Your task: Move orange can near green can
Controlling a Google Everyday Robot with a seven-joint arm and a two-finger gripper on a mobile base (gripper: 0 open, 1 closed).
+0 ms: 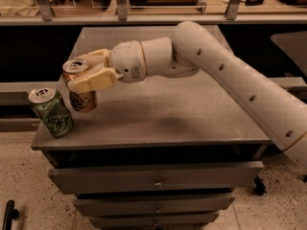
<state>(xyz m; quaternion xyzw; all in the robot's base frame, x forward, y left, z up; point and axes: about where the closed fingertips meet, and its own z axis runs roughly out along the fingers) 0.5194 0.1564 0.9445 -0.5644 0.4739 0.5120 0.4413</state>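
At the left edge of the grey cabinet top (182, 116), the gripper (76, 74) is clamped around the upper part of the orange can (84, 101), its pale fingers (91, 80) pressed against the can's sides. The orange can sits just right of the green can (52, 113), which stands at the front left corner, with a narrow gap between them. The white arm (230, 75) reaches in from the right, above the drawers (156, 176).
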